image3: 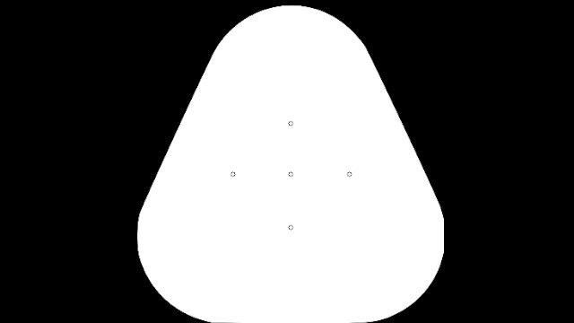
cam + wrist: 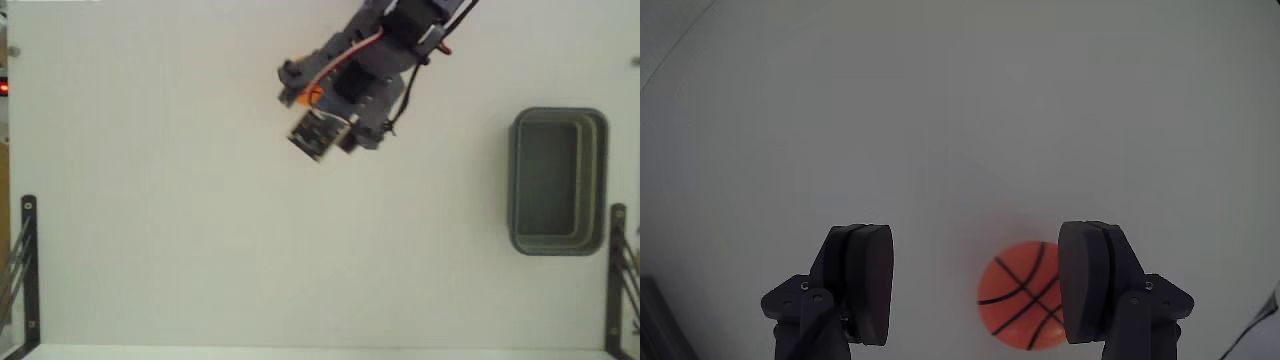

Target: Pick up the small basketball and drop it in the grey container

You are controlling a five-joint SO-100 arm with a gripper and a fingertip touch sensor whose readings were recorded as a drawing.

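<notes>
The small basketball [image 2: 1018, 295], orange with black seams, lies on the white table between my fingers, close against the right finger [image 2: 1090, 280] and well apart from the left one [image 2: 865, 280]. My gripper [image 2: 977, 262] is open and hangs over the ball. In the fixed view the arm reaches down from the top centre, and only a sliver of orange [image 2: 314, 96] shows under the gripper [image 2: 305, 92]. The grey container [image 2: 601, 180] stands at the right side of the table, far from the gripper, with nothing visible inside.
Black metal brackets stand at the lower left edge [image 2: 28, 270] and lower right edge [image 2: 618, 270] of the fixed view. White table surface [image 2: 200, 220] stretches between the arm and the container.
</notes>
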